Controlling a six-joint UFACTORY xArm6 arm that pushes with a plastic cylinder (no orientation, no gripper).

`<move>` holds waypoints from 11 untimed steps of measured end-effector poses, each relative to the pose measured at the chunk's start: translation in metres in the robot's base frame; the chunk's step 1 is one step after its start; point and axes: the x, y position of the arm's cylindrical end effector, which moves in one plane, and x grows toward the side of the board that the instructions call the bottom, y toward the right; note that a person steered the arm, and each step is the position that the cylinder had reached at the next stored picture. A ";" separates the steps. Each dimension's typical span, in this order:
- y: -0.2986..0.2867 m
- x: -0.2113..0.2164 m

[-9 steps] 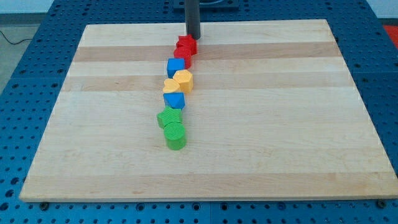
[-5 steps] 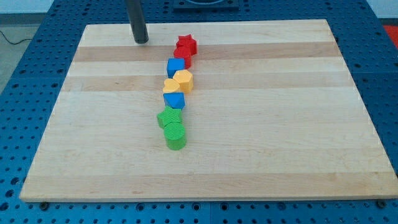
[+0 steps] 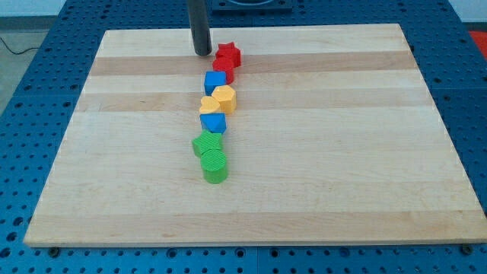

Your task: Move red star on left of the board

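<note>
The red star (image 3: 227, 53) lies near the view's top middle of the wooden board (image 3: 342, 152), at the head of a column of blocks. A second red block (image 3: 223, 69) touches it just below. My tip (image 3: 202, 52) rests on the board just left of the red star, a small gap apart. Below run a blue block (image 3: 215, 81), a yellow hexagon (image 3: 225, 98), a yellow block (image 3: 208, 104), a blue block (image 3: 213, 122), a green star (image 3: 206, 144) and a green cylinder (image 3: 214, 165).
The board lies on a blue perforated table (image 3: 30, 114). The block column runs down the board's middle from the view's top toward its centre.
My tip swung from just above the red star far to the view's left, then came back right to just left of the star. No block has moved.
</note>
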 end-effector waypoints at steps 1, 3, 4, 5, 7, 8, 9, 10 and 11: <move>0.010 -0.017; 0.101 -0.032; 0.112 -0.027; 0.148 -0.009; 0.088 0.013; 0.019 0.026; -0.056 0.040; -0.075 0.042; -0.049 0.032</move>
